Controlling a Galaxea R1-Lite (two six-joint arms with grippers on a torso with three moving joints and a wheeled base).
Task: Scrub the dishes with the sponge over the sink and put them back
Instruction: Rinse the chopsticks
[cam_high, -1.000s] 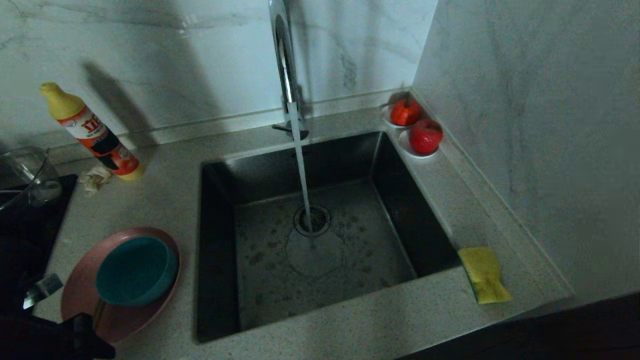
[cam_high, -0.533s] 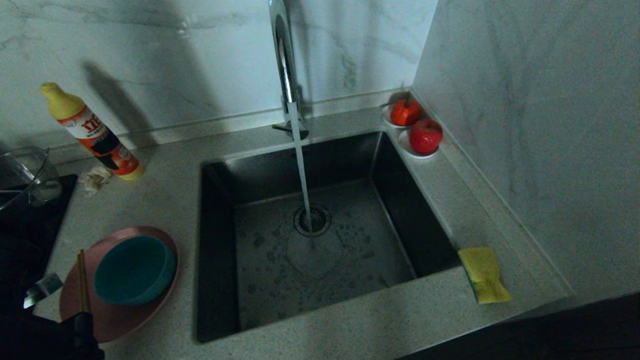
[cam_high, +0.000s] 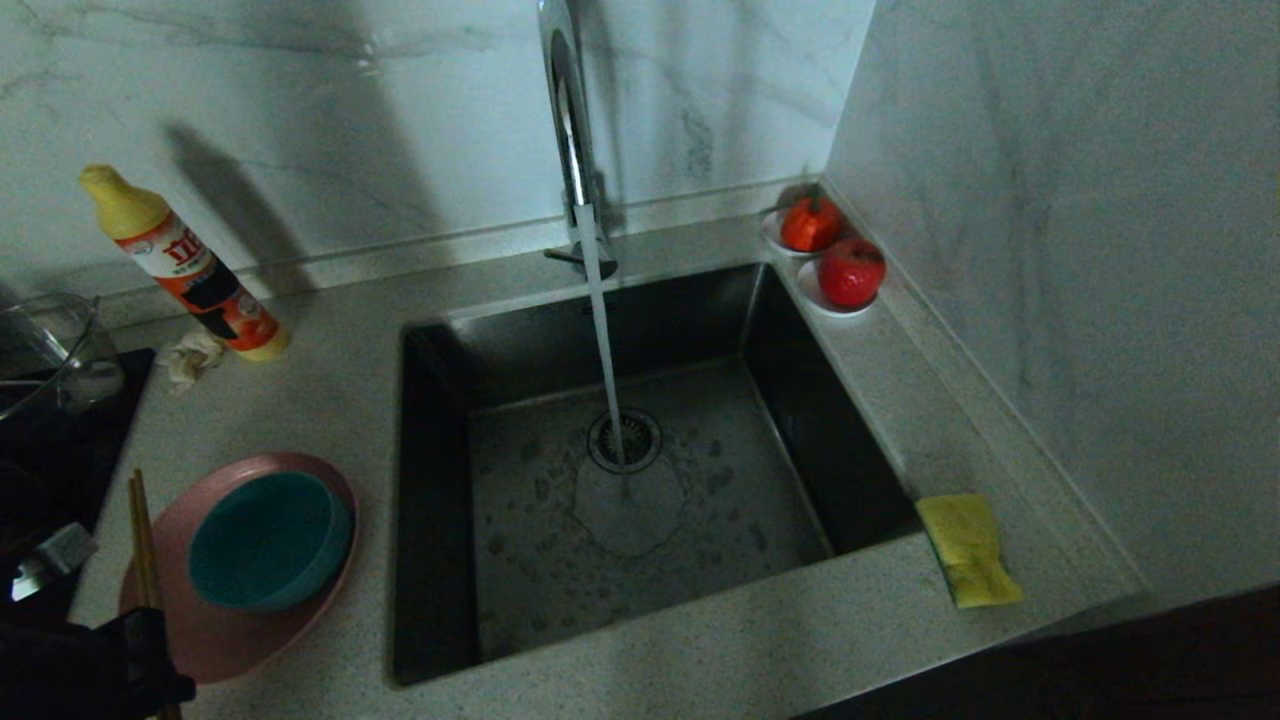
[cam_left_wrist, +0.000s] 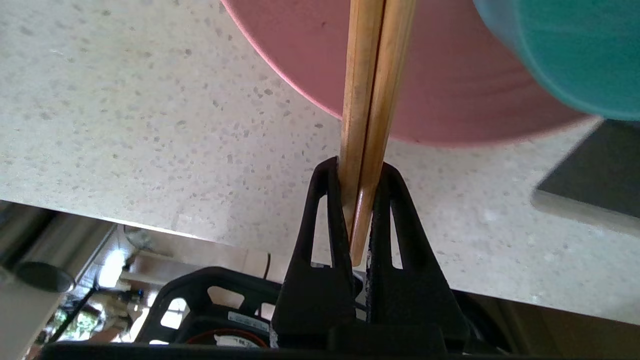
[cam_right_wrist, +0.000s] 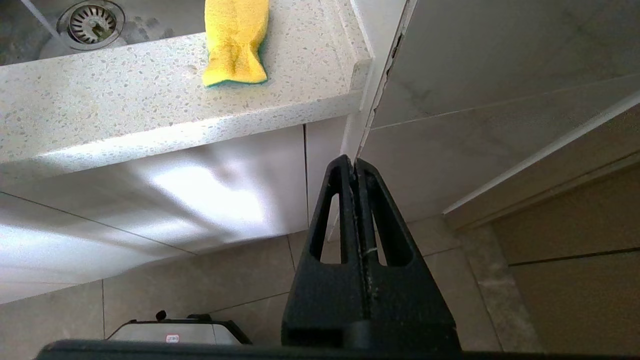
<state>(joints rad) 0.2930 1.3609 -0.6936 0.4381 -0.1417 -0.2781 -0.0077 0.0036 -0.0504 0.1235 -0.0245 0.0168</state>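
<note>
Left gripper (cam_left_wrist: 358, 167): located at the near left edge of the counter (cam_high: 330, 410); the fingers are closed on the near end of the chopsticks (cam_left_wrist: 371, 100).
Chopsticks: held side by side, touching; the far ends are extended over the left rim of the plate (cam_high: 225, 640).
Plate: pink, set on the counter left of the sink (cam_high: 450, 560).
Bowl (cam_high: 265, 540): teal, seated on the plate, right of the chopsticks.
Sink: dark basin at centre; water is delivered from the faucet (cam_high: 565, 120) onto the drain (cam_high: 624, 440).
Sponge (cam_high: 968, 550): yellow, laid flat on the counter at the near right corner of the sink; a green edge is visible in the right wrist view.
Right gripper (cam_right_wrist: 355, 165): parked above counter level, just off the near right edge of the counter; the fingers are pressed together with nothing between them.
Bottle (cam_high: 180, 265): standing upright near the far wall, left of the sink.
Fruit (cam_high: 850, 270): two red pieces on white saucers at the far right corner of the sink.
Glass container (cam_high: 50, 350): placed at the far left edge.
</note>
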